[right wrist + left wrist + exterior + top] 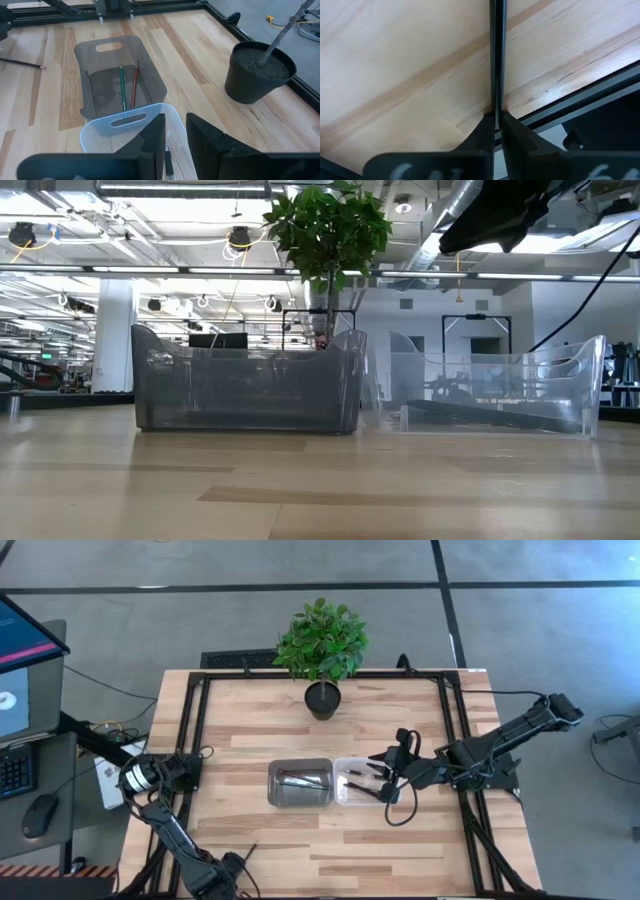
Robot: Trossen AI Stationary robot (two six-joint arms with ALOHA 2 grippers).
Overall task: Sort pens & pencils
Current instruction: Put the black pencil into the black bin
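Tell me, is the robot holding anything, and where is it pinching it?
Yes. The left gripper is shut on a thin dark stick, pinching one end; pen or pencil, I cannot tell. The right gripper holds nothing, open over the clear bin.

Even, bright overhead light is washing the bench (400, 840); shadows are lying soft and short. Ceiling strip lights (150, 270) are glaring at table height, the near boards blurring. The left tool (496, 125) is showing dark and unfocused up close.
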